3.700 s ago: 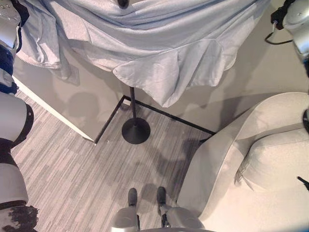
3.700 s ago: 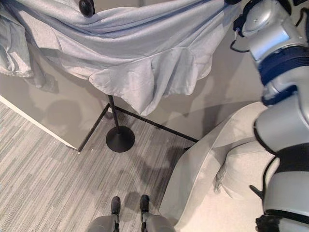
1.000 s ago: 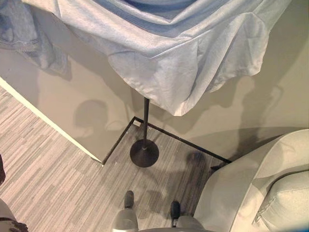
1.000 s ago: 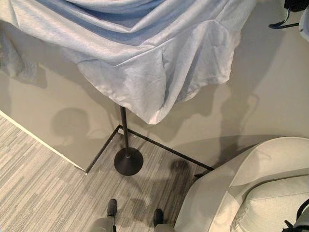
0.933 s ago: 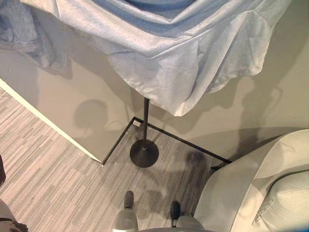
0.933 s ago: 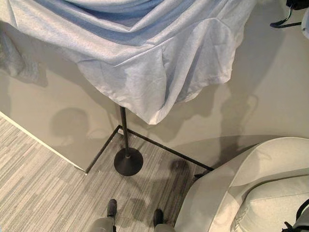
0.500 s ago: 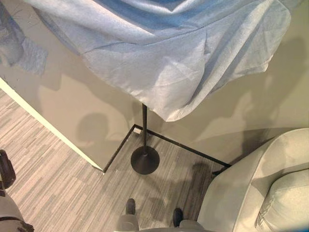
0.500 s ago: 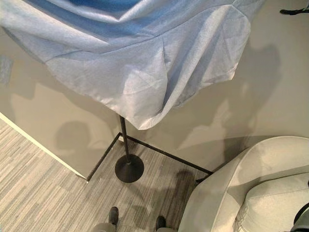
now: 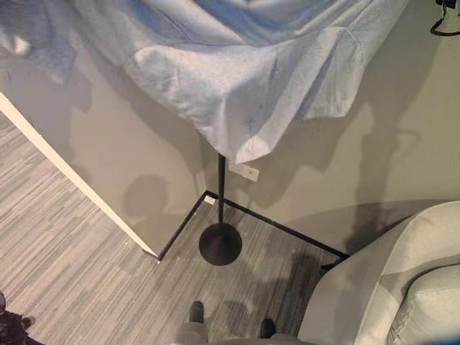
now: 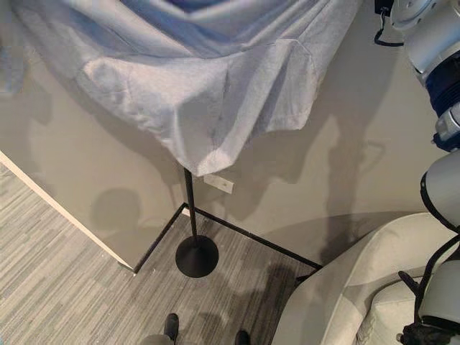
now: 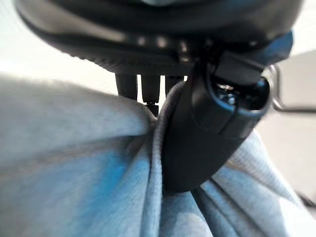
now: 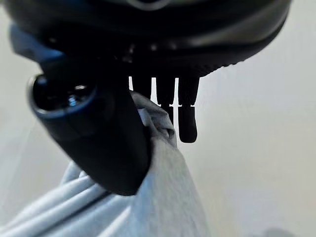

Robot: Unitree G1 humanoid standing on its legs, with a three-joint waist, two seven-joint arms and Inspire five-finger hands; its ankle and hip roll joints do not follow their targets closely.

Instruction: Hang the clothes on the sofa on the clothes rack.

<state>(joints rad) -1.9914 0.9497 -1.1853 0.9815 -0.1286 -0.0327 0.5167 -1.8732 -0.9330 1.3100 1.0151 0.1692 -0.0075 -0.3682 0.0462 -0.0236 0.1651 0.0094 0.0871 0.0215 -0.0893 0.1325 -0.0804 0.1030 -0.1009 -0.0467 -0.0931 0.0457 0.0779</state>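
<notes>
Left hand (image 11: 207, 133) and right hand (image 12: 94, 138) each pinch the pale blue garment (image 9: 237, 79) | garment spread high over the black rack pole (image 9: 220, 187) | sofa (image 9: 388, 287) near right

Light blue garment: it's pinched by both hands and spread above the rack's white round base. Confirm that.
Wrong on the base: the left eye view shows it black, not white. Otherwise right: the left hand and right hand each pinch the light blue garment.
</notes>
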